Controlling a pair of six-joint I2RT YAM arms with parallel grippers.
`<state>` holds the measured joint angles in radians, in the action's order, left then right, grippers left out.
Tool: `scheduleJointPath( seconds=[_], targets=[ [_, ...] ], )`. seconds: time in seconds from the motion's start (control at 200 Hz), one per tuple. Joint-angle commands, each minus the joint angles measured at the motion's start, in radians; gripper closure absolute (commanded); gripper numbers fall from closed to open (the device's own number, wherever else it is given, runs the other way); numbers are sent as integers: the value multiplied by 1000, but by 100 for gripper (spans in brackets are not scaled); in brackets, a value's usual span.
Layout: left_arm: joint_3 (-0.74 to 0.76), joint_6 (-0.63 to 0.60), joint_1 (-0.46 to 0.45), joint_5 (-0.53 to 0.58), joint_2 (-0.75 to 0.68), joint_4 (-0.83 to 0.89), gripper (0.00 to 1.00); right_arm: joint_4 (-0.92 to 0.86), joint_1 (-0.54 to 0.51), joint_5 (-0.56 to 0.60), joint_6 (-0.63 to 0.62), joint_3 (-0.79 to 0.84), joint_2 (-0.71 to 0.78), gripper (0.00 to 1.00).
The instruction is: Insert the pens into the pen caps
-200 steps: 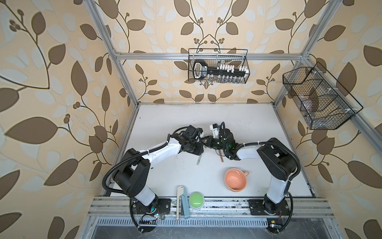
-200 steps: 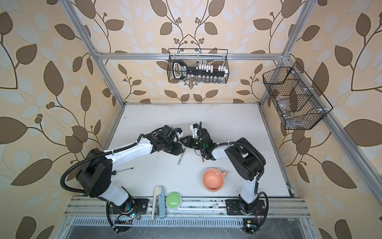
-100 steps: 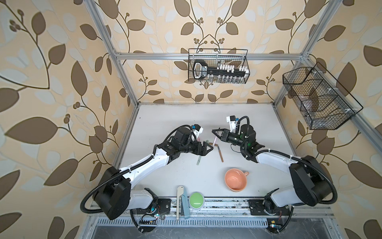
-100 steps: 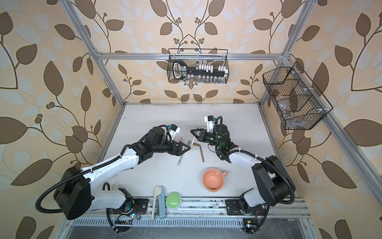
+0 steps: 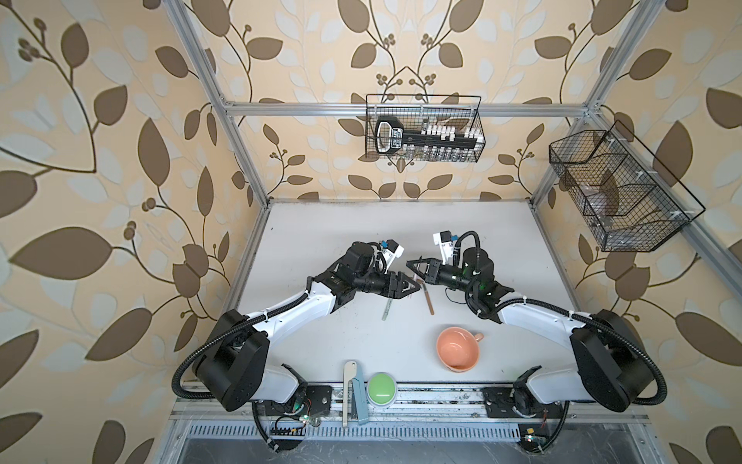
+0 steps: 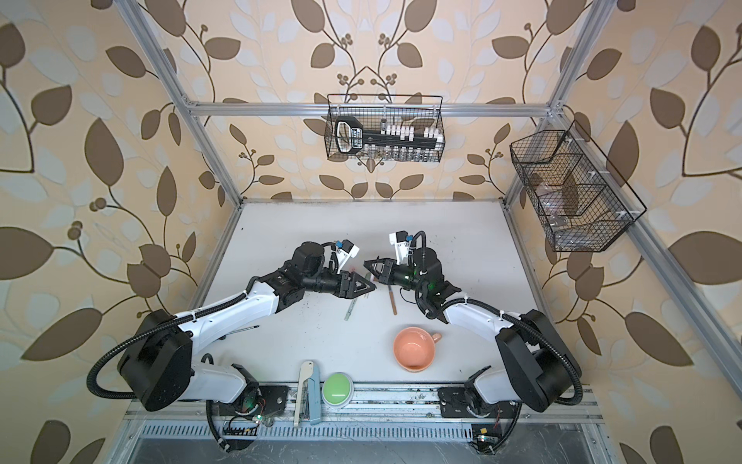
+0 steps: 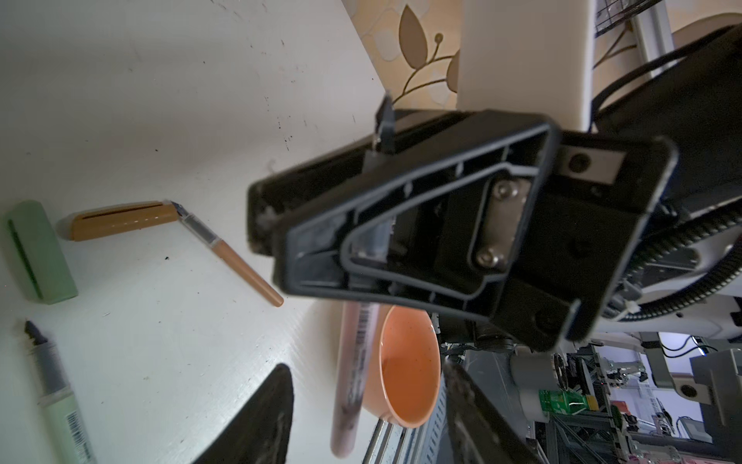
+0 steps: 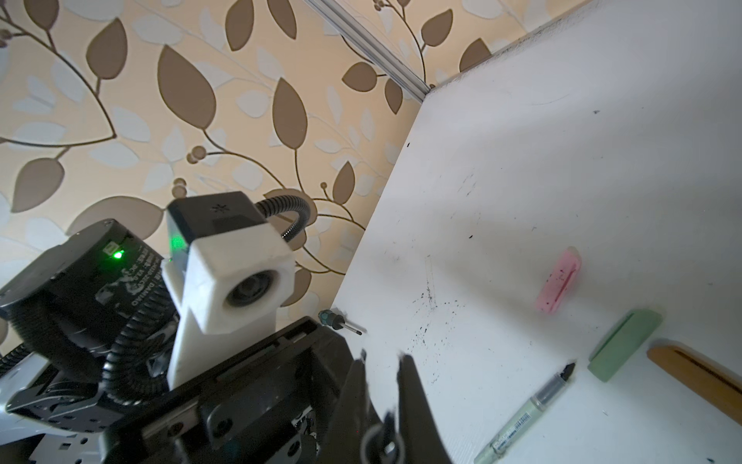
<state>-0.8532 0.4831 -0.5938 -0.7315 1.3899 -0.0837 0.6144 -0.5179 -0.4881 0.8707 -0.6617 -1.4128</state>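
Two barcodes (image 7: 75,426), green pen (image 7: 56,393), pink pen (image 7: 353,373), print illegible

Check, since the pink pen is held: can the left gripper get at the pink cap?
Probably yes. The left gripper is open and empty, and the pink cap lies alone on the table, apart from the green cap. The right gripper, shut on the pink pen, may crowd it.
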Motion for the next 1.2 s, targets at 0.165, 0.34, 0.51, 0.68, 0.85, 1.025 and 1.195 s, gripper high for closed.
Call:
scheduleJointPath(
  seconds=[0.165,0.34,0.51,0.68,0.85,1.025,1.195],
  targets=[
    [-38,-35,6,-35,-21,28,36,140,-2,9,75,12,-10,100],
    [-41,-48,6,-35,-20,41,38,120,-22,4,62,-6,-20,100],
    [-50,-51,6,-42,-23,43,47,142,-26,3,71,-9,-37,100],
    [-55,-51,4,-48,-26,51,50,171,-36,6,83,-16,-59,100],
    [-63,-59,5,-47,-18,79,50,206,-37,8,96,-16,-77,100],
    [-66,-67,3,-48,-11,88,54,213,-38,12,96,-19,-78,100],
    [-73,-80,1,-46,-10,103,72,207,-42,9,95,-31,-84,100]
  ],
)
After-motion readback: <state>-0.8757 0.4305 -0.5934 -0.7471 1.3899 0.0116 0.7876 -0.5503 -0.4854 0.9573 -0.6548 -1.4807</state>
